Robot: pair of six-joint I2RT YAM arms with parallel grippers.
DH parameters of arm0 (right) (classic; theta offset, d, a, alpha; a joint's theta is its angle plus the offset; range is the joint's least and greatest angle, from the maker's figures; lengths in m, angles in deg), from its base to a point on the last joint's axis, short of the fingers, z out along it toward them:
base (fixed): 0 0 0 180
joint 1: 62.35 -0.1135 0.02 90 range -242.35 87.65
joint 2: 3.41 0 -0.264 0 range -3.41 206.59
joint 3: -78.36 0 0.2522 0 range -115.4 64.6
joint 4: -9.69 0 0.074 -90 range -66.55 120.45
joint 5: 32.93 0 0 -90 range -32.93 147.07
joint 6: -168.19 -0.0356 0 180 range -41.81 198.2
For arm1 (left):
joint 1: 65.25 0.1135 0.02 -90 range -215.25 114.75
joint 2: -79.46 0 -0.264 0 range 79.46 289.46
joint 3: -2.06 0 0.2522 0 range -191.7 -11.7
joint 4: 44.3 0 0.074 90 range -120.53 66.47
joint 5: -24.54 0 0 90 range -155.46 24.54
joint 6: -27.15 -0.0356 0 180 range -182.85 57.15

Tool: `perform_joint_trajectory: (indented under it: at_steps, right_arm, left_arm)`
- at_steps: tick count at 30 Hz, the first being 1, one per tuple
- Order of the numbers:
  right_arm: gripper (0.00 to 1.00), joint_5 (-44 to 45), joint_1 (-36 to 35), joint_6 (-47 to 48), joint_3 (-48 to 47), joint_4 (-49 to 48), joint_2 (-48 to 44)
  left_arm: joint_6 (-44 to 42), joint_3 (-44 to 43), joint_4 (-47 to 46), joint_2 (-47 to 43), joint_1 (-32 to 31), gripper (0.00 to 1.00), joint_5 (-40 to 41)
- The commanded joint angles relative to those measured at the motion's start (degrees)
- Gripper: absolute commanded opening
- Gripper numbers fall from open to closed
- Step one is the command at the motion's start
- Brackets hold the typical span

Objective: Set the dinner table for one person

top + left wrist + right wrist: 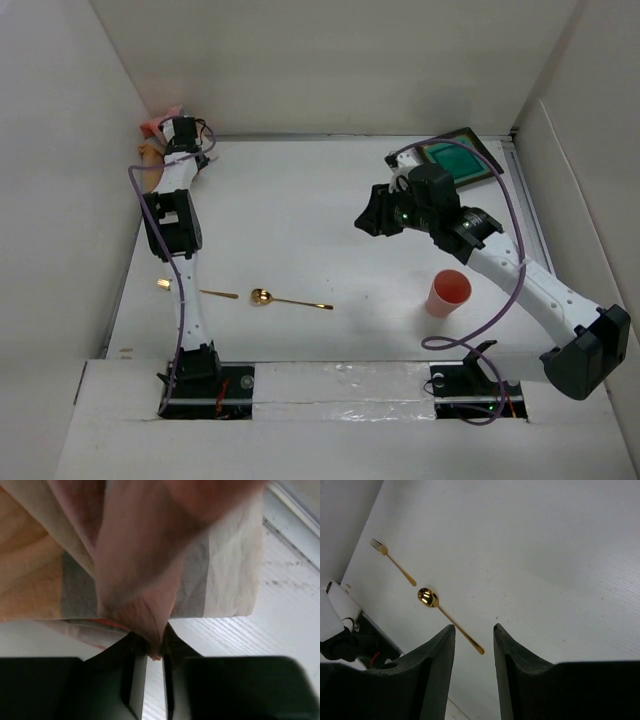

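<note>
The white dinner table (300,200) carries a gold spoon (290,301) and a gold fork (212,293) near its front left; my left arm crosses over the fork. My left gripper (178,130) reaches into the far left corner and is shut on a raised fold of the orange-and-grey checked cloth mat (152,140). In the left wrist view the mat (150,555) covers the upper left and middle, pinched between the fingers (131,675). My right gripper (372,215) hangs open and empty above mid-table. Between its fingertips (474,630) the right wrist view shows the end of the spoon's handle, with the fork (395,564) off to the upper left.
A pink cup (448,292) stands upright at the front right, beside my right arm. A dark-rimmed green plate (455,158) lies in the far right corner. White walls enclose the table on the left, back and right.
</note>
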Motion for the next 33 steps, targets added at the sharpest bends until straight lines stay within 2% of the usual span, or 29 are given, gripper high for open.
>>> perform_joint_trajectory:
  at_steps: [1, 2, 5, 7, 9, 13, 14, 18, 21, 22, 23, 26, 27, 28, 30, 31, 33]
  right_arm:
    - [0.41, 0.23, -1.25, -0.21, -2.82, -0.87, -0.02]
    - [0.41, 0.40, -1.25, -0.21, -2.55, -1.04, -0.02]
    - [0.40, 0.49, -1.25, -0.56, -2.20, -2.45, 0.41]
    - [0.39, 0.32, -1.25, -0.83, -2.46, -3.59, 1.03]
    - [0.39, 0.67, -1.25, -0.83, -3.16, -4.47, 1.64]
    - [0.39, 2.43, -1.25, -0.57, -5.10, -4.12, 2.96]
    - [0.39, 3.12, 0.06, -0.39, -5.88, -4.04, 2.88]
    - [0.40, 4.27, 1.64, -0.13, -6.33, -3.77, 2.61]
    - [0.42, 5.32, 3.49, -0.21, -6.77, -3.42, 2.35]
    - [0.43, 5.59, 4.02, -0.21, -7.12, -3.33, 2.35]
    - [0.46, 5.68, 4.03, -0.56, -7.38, -3.24, 2.35]
    - [0.49, 6.56, 5.78, -1.79, -8.00, -3.59, 2.70]
    - [0.46, 7.43, 6.48, -2.23, -7.91, -4.03, 2.96]
    - [0.29, 7.52, 7.36, -2.84, -7.74, -4.56, 3.31]
    - [0.10, 6.65, 8.15, -3.82, -8.00, -5.35, 4.71]
    - [0.03, 6.21, 8.16, -4.60, -8.26, -5.61, 6.11]
    - [0.00, 5.86, 8.77, -5.31, -8.79, -6.41, 7.53]
  left_arm:
    - [1.30, -3.37, -2.36, -0.53, 0.03, 0.10, -2.70]
    - [1.13, -3.11, -2.88, -1.14, -0.58, 0.00, -4.63]
    - [-3.43, -0.67, -4.72, -4.99, -5.40, 0.00, -6.49]
    - [-6.51, 1.54, -5.52, -7.55, -11.81, 0.00, -5.97]
    - [-10.03, 6.10, -7.28, -11.33, -18.12, 0.00, -7.89]
    - [-10.56, 15.42, -10.18, -17.74, -25.87, 0.00, -12.37]
    - [-9.96, 19.96, -10.10, -20.80, -27.90, 0.00, -12.12]
    - [-7.41, 25.53, -9.22, -23.99, -29.58, 0.00, -15.36]
    - [-4.86, 32.38, -10.00, -27.94, -30.99, 0.32, -18.44]
    - [-4.76, 35.18, -10.35, -30.04, -31.60, 0.50, -19.14]
    - [-4.59, 35.99, -10.01, -31.02, -33.00, 0.53, -19.06]
    - [-4.06, 37.67, -8.95, -35.93, -35.12, 0.54, -19.15]
    - [-3.54, 38.28, -9.47, -37.34, -35.12, 0.54, -18.71]
    - [-1.71, 39.85, -10.96, -40.92, -35.12, 0.53, -16.53]
    - [1.02, 41.79, -12.90, -44.20, -35.12, 0.51, -13.45]
    - [2.69, 43.81, -15.87, -46.74, -34.34, 0.51, -13.43]
    - [4.20, 44.53, -16.60, -47.64, -33.72, 0.51, -13.43]
